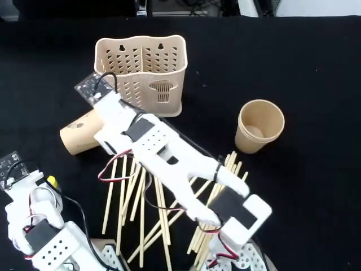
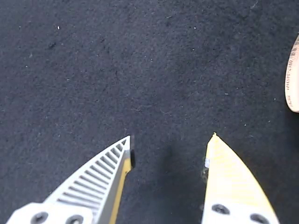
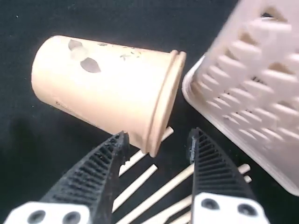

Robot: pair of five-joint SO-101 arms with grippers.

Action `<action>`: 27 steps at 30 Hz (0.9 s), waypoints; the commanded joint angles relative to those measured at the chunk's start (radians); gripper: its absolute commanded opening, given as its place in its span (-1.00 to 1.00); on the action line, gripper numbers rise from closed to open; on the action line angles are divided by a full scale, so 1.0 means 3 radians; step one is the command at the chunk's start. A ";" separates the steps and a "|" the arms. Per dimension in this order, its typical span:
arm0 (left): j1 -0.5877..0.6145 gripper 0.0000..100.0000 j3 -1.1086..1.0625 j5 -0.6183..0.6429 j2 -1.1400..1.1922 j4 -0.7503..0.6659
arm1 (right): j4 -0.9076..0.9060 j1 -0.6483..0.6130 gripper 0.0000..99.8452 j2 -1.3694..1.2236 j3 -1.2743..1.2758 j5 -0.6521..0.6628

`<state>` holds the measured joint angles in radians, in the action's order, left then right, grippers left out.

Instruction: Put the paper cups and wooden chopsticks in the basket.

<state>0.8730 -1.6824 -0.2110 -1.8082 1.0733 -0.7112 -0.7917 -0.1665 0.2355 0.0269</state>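
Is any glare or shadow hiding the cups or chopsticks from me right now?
High view: even light, no glare; the right arm covers part of the lying cup and the chopsticks. Right wrist view: the lying cup is brightly lit ahead of the open right hand. Left wrist view: a faint shadow on the black cloth by the open left hand.
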 commanded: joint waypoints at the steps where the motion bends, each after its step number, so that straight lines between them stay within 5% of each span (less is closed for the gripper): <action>1: 0.0033 -0.47 -0.0054 -0.0005 -0.0005 -0.0031 | 0.0082 -0.0046 -0.57 -0.0054 -0.0243 -0.0026; 10: 0.0033 -0.47 -0.0054 -0.0005 -0.0005 -0.0031 | 0.0056 -0.0056 -0.58 -0.0355 -0.0396 0.0225; 17: 0.0033 -0.47 -0.0054 -0.0005 -0.0005 -0.0031 | 0.0061 -0.0194 -0.92 -0.0269 -0.0386 0.0859; 27: 0.0028 -0.47 -0.0054 -0.0005 -0.0005 -0.0031 | 0.0046 -0.0327 -0.97 0.0054 -0.0386 0.0941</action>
<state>0.8730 -1.6824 -0.2110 -1.8082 1.0733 -0.7050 -0.8761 -0.2325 0.1665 0.2984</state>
